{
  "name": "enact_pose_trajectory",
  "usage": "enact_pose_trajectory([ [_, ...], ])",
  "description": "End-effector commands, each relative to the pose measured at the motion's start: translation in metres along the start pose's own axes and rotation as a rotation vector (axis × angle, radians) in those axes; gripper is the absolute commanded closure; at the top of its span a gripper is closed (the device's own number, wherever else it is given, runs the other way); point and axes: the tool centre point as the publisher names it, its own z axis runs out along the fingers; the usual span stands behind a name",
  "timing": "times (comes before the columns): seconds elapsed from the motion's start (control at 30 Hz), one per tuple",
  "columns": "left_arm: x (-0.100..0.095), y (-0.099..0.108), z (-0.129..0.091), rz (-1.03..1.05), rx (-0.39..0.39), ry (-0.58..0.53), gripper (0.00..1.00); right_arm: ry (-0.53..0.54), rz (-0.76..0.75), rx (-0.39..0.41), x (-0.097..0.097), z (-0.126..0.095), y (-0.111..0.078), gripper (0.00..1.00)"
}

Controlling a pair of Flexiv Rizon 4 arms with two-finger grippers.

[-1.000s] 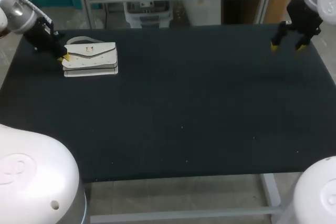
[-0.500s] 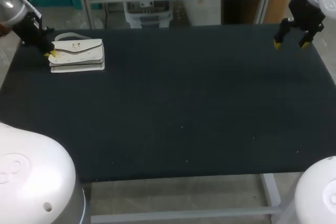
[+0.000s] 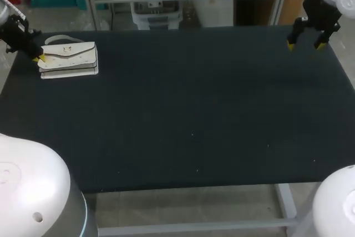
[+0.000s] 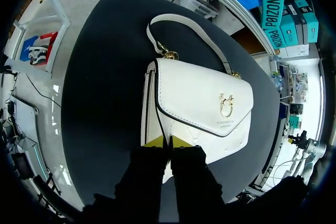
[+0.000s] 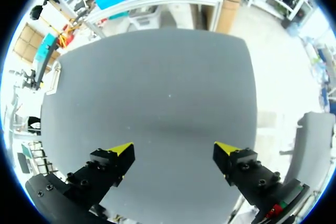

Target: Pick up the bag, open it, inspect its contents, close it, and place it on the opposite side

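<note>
- The white bag [image 3: 67, 58] lies flat at the tabletop's [image 3: 194, 109] far left corner. Its flap is down and its strap [image 4: 184, 27] loops toward the far edge.
- The left gripper [image 3: 39, 58] sits at the bag's left end, its yellow tips pressed nearly together on a thin lip of the bag's edge, so it is pinching the bag.
- The right gripper [image 3: 303, 44] hangs over the far right corner, well apart from the bag, with its fingers spread wide and nothing between them.
- With the flap closed and the bag resting on the table, this looks like either the first grasp or the final set-down; I cannot tell which.
- If it is the grasp, the next move calls for a lift and for the right gripper to come across to the flap by the gold clasp [image 4: 227, 104].
</note>
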Motion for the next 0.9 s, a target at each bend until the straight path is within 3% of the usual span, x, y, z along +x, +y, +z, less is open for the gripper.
enact_pose_trajectory([
  [0.03,-0.011,-0.006,-0.001,-0.008,-0.002,0.029,1.0,-0.01,0.003,0.005,0.004,-0.001,0.002,0.0],
  [0.1,-0.014,-0.008,-0.001,-0.013,0.0,0.04,0.96,-0.011,0.005,0.003,0.005,-0.001,0.002,0.0],
  [0.13,-0.015,-0.009,-0.001,-0.018,0.002,0.043,0.72,-0.01,0.006,0.003,0.006,-0.001,0.003,0.0],
  [0.2,-0.018,-0.011,-0.002,-0.024,0.008,0.059,0.01,-0.01,0.008,0.003,0.007,-0.001,0.002,0.0],
  [0.57,-0.005,0.008,-0.043,-0.044,0.113,0.041,0.0,0.0,0.009,-0.005,0.007,0.0,0.001,0.0],
  [0.9,0.038,0.045,-0.07,-0.013,0.131,-0.117,0.0,-0.012,0.011,-0.009,0.003,-0.003,-0.002,0.0],
])
